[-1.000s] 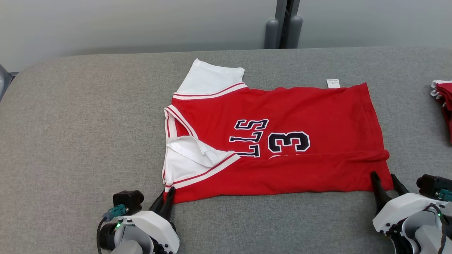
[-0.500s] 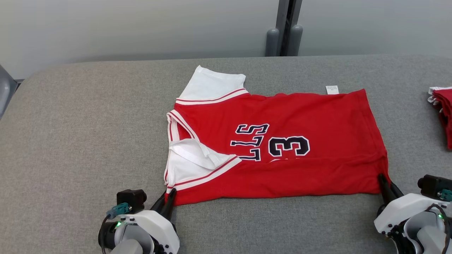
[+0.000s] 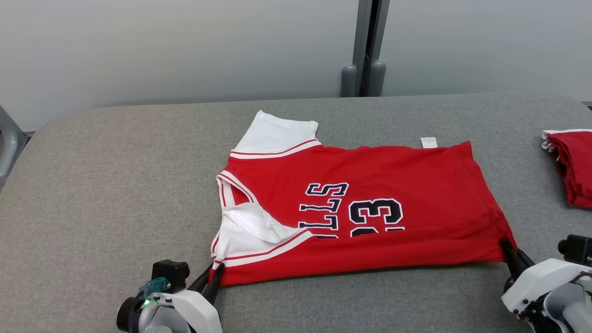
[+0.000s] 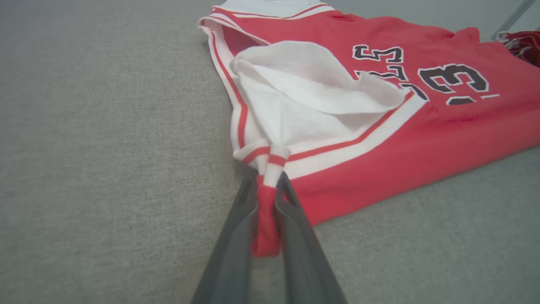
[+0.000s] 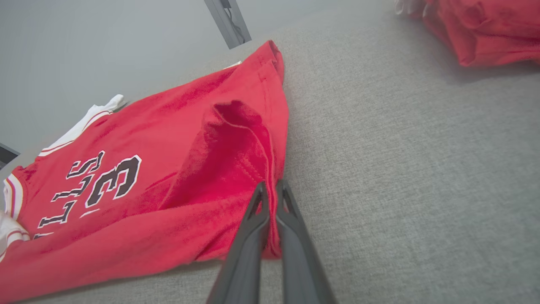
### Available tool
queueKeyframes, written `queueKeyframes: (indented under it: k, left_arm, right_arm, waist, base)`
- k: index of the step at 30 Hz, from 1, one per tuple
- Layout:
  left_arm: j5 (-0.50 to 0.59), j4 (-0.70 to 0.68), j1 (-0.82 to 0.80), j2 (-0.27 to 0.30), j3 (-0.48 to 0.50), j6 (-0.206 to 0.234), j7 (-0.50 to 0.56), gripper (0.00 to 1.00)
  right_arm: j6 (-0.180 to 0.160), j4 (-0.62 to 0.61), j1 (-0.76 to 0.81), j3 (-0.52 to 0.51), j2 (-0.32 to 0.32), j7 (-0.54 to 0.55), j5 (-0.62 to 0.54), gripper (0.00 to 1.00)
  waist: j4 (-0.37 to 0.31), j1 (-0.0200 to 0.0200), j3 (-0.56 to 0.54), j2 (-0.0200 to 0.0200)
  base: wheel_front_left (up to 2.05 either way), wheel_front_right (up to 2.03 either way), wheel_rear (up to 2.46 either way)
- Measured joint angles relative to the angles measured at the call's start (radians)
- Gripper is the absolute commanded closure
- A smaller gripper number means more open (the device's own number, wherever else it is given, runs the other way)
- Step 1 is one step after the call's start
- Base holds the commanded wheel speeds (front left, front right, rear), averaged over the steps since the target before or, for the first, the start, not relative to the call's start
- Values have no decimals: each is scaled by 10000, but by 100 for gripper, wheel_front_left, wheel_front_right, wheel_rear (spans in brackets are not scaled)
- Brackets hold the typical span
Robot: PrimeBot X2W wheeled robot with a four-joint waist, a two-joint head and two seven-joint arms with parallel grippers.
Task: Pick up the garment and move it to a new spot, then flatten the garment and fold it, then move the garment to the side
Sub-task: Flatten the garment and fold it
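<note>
The red shirt [image 3: 370, 208] lies flat in the middle of the grey padded table [image 3: 115, 194], with the collar end to the left and the hem to the right. Its near long side seems turned over, because it covers the lower part of the printed number. One white sleeve [image 3: 277, 136] points to the far side. The left gripper [image 4: 266, 190] is clenched on the near corner at the collar end, where the striped trim [image 4: 270, 158] bunches between its two fingers. The right gripper [image 5: 270, 190] is clenched on the near corner at the hem end, with a small fold of red cloth pinched in it. I judge the shirt to be light, soft and limp, so it will sag in the middle when both corners rise, and the folded side may fall open. The thin cloth can slip from the fingers. The thick trim and the stitched hem are the better places to hold. A second red garment [image 3: 571, 166] lies well apart at the right.
</note>
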Motion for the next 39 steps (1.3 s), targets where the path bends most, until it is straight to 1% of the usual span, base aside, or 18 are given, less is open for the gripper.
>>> queueKeyframes:
  k: [6, 12, 18, 26, 30, 35, 36, 37, 38, 39]
  left_arm:
    - [-203, -499, 17, 485, -516, -2, 92, 100]
    - [-596, -1317, 337, 940, -1143, 0, 807, 100]
    - [-1302, -2700, 960, 1613, -1749, 0, 1856, 100]
    - [-1783, -4775, 1797, 2708, -2048, 8, 3035, 100]
    - [-1889, -5776, 2290, 3175, -2165, 165, 3647, 100]
    - [-2004, -6692, 2679, 3480, -2184, 468, 3973, 100]
    - [-2000, -6786, 2710, 3517, -2205, 514, 4031, 70]
    - [-1975, -6884, 2735, 3547, -2226, 558, 4036, 17]
    - [-1985, -6995, 2802, 3557, -2245, 667, 4180, 0]
    - [-1985, -7043, 2848, 3578, -2284, 696, 4238, 0]
  right_arm:
    - [2, -430, 80, 219, -391, 594, 849, 100]
    - [0, -853, 425, 516, -769, 1708, 1618, 100]
    - [0, -1457, 771, 593, -1300, 2780, 2328, 100]
    - [0, -2311, 1444, 362, -2031, 4395, 3287, 100]
    - [0, -2721, 1901, 221, -2368, 5106, 3643, 100]
    - [0, -3085, 2190, -56, -2558, 5248, 3684, 100]
    - [0, -3108, 2256, -92, -2552, 5250, 3670, 100]
    - [0, -3110, 2306, -144, -2529, 5258, 3666, 82]
    - [0, -3087, 2356, -341, -2428, 5219, 3695, 0]
    - [0, -3085, 2361, -407, -2391, 5221, 3722, 0]
  waist:
    - [-23, 0, -180, 0]
    - [15, 0, -428, 0]
    - [37, 0, -626, 0]
    - [73, 0, -771, 0]
    - [78, 0, -785, 0]
    - [78, 0, -740, 0]
    - [78, 0, -726, 0]
    - [79, 0, -712, 0]
    - [83, 0, -690, 0]
    - [85, 0, -679, 0]
  base:
    - [0, 0, 0]
    - [0, 0, 0]
    - [0, 0, 0]
    - [0, 0, 0]
    - [0, 0, 0]
    - [0, 0, 0]
    - [0, 0, 0]
    - [0, 0, 0]
    - [0, 0, 0]
    - [0, 0, 0]
